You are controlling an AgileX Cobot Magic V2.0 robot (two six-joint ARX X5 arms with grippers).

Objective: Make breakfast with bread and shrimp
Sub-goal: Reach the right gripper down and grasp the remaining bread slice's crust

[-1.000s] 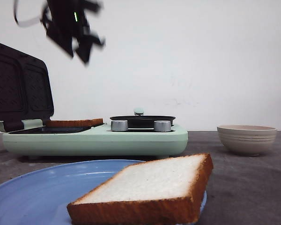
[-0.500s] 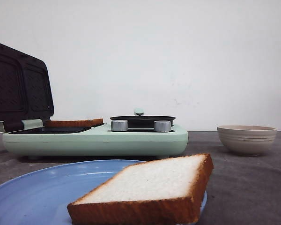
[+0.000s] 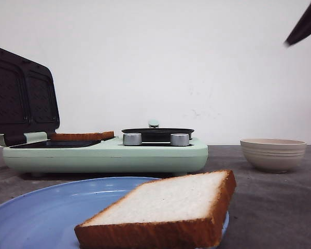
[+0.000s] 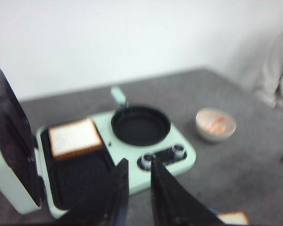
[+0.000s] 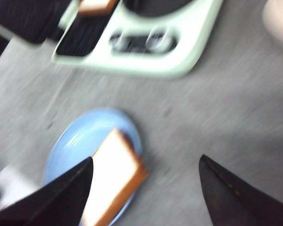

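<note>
One bread slice (image 3: 166, 207) lies on a blue plate (image 3: 41, 218) at the near edge; it also shows in the right wrist view (image 5: 114, 176). A second bread slice (image 4: 74, 138) lies in the open mint sandwich maker (image 3: 109, 155). Orange-pink shrimp (image 4: 218, 124) lie in the beige ribbed bowl (image 3: 273, 154). My left gripper (image 4: 139, 165) hangs high above the maker's front, its fingers a narrow gap apart and empty. My right gripper (image 5: 145, 160) is wide open and empty, high above the table just right of the plate; its tip shows in the front view (image 3: 305, 24).
The maker's lid (image 3: 20, 96) stands upright at the left. A round black pan (image 4: 140, 125) and two silver knobs (image 3: 155, 139) sit on the maker's right half. The table is grey felt against a white wall.
My left arm has risen out of the front view's top left. My right gripper's tip has come into its top right corner. Bread, maker and bowl have not moved.
</note>
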